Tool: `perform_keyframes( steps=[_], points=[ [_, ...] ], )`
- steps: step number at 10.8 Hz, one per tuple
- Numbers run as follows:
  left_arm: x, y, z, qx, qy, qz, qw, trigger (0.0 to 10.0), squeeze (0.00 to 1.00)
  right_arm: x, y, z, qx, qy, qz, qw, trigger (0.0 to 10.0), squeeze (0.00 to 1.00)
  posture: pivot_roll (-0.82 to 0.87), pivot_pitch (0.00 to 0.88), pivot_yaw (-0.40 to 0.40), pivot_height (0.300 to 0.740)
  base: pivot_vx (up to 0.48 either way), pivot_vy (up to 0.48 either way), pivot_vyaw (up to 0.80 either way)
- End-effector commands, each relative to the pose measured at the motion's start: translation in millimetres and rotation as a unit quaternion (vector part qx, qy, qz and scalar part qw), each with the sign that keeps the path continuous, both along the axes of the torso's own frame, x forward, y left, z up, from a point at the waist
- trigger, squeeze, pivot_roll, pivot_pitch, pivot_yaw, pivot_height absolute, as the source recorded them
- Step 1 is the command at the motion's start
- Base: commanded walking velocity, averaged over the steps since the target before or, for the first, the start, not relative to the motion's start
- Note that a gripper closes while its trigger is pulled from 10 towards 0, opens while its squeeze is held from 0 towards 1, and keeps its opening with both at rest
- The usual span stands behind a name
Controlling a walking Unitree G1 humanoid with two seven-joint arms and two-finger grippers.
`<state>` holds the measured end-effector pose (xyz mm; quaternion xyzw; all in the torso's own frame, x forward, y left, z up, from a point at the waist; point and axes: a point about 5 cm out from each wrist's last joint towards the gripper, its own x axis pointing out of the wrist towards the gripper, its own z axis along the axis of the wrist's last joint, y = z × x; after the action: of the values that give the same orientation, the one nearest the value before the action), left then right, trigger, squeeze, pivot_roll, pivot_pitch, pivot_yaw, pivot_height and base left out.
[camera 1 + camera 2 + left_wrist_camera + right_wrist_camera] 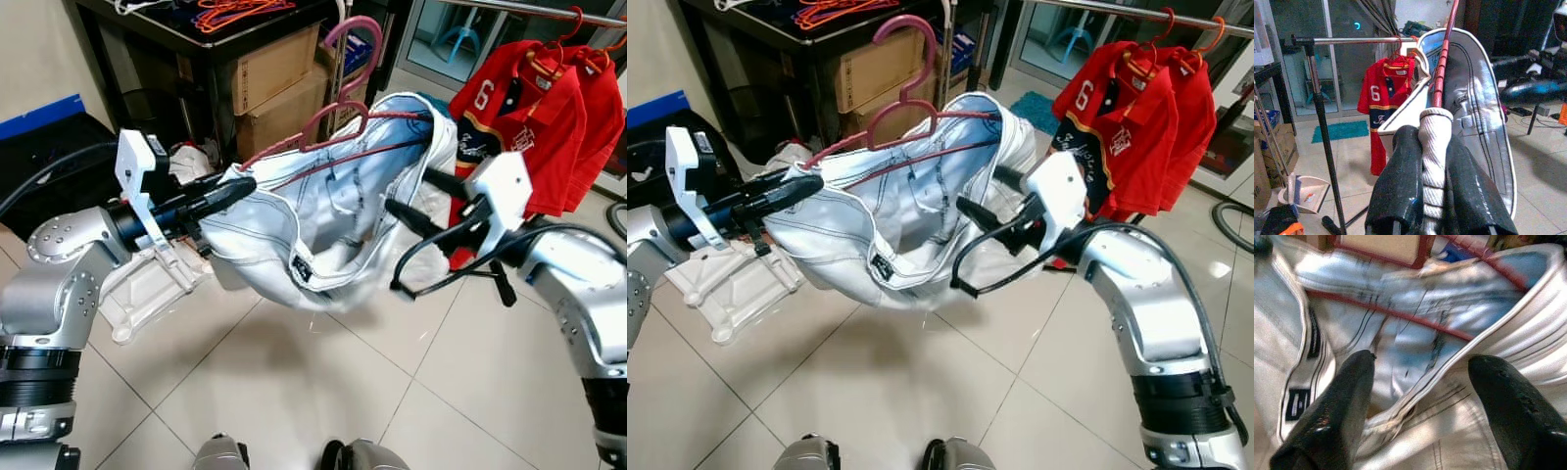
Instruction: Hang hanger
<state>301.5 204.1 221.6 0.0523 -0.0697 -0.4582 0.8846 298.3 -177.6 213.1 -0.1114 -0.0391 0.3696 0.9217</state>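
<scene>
Between the two arms, above the tiled floor [294, 392], a white garment [294, 225] hangs stretched on a pink-red hanger [343, 98], hook pointing up, well short of the clothes rail [549, 10] at far right. Left gripper [245, 186] is clamped on the garment's bunched edge together with the hanger's end; left wrist view confirms it, rolled white fabric pinched tight between both fingers [1400, 186], hanger bar [1442, 63] running away from the pinch. Right gripper [411, 201] sits at the garment's other side, fingers apart; right wrist view shows both fingers [1332, 411] spread with the white hem and seam between them, touching or not can't tell.

Left wrist view adds the rail stand [1322, 137] and a red number-6 shirt [1383, 103] hung on it, plus a teal mat [1342, 131] behind. Eye views show two red shirts [1136, 117] on the rail on orange hangers, a dark desk [196, 39] with orange hangers [235, 12] on top, cardboard boxes [279, 83] under it, and a white plastic piece [147, 284] on the floor beneath the left arm.

Hanger's right end is buried inside the fabric. Garment type hard to make out; black label [1300, 401] text unreadable. Right wrist view blurred.
</scene>
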Motion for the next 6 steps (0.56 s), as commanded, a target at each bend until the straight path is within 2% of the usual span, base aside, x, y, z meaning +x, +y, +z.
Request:
perform_keyframes(
  steps=[1, 2, 4, 6],
  points=[
    [-1.2, -1.1, 12, 0.004, -0.043, -0.008, 0.999, 10.0, 0.00, -2.2, 2.2, 20, 0.031, -0.020, 0.013, 0.999, 10.0, 1.00, 0.01, 0.070, -0.062, 0.740, 0.000, 0.000, 0.00],
    [-1.7, -1.9, 10, 0.011, -0.046, -0.008, 0.999, 10.0, 0.00, -2.1, 5.6, 24, 0.042, -0.021, 0.020, 0.999, 10.0, 1.00, 0.01, 0.067, -0.063, 0.740, 0.000, 0.000, 0.00],
    [-1.9, -6.0, 8, 0.015, -0.052, -0.005, 0.999, 10.0, 0.00, 15.3, 7.5, 28, 0.062, 0.002, -0.070, 0.996, 10.0, 1.00, 0.01, 0.065, -0.067, 0.740, 0.000, 0.000, 0.00],
    [-2.4, -7.6, 6, 0.019, -0.054, -0.007, 0.998, 10.0, 0.00, 20.6, 10.7, 23, 0.032, 0.005, -0.113, 0.993, 10.0, 1.00, 0.01, 0.068, -0.068, 0.740, 0.000, 0.000, 0.00]
  ],
)
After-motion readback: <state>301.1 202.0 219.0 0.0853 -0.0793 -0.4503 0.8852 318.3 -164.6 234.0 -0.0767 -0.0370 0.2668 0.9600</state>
